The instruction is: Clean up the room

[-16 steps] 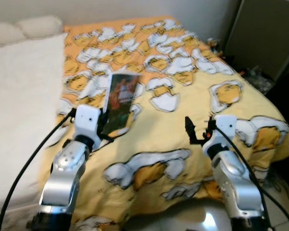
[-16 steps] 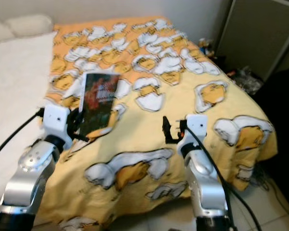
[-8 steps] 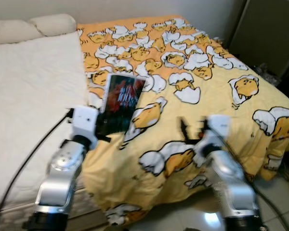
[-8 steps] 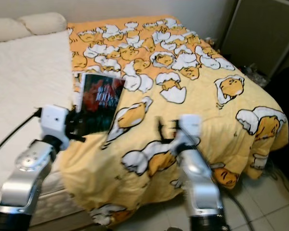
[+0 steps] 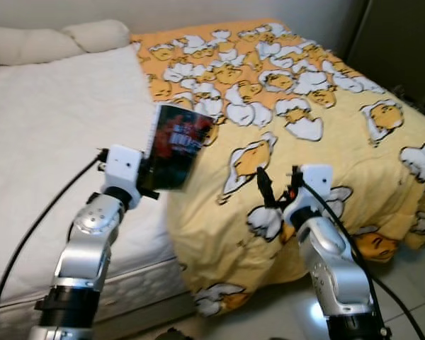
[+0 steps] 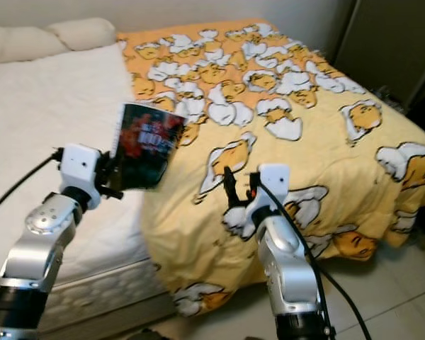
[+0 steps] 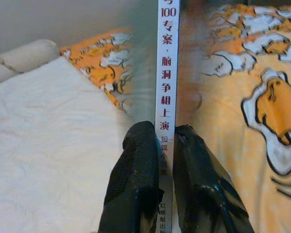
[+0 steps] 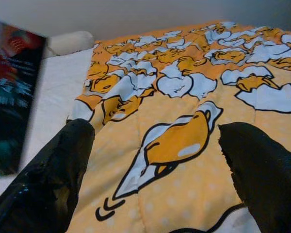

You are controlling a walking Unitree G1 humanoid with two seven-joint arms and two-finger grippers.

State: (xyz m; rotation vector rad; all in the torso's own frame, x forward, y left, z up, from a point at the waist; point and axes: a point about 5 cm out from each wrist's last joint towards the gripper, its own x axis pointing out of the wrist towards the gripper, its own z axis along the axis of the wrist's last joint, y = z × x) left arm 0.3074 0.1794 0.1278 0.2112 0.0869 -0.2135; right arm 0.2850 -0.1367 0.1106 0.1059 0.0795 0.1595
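Note:
A dark book [image 5: 176,145] with red cover art stands upright in the air above the bed's edge, my left gripper [image 5: 150,178] shut on its lower part. In the left wrist view the two black fingers [image 7: 140,179] pinch the white spine [image 7: 165,77] printed with red characters. My right gripper [image 5: 278,190] hovers open over the yellow blanket [image 5: 319,142] near the bed's front, nothing between its fingers [image 8: 53,174]. The book [image 8: 9,92] also shows at the side of the right wrist view.
The bed has a white sheet [image 5: 49,142] on the left half and a yellow egg-patterned blanket on the right. Pillows [image 5: 49,42] lie at the head by the wall. A dark wardrobe [image 5: 404,42] stands at the right. Tiled floor [image 5: 283,319] lies below.
The whole view has swung left, so the white sheet takes up more of the picture. The left gripper still holds the book upright; the right gripper stays open.

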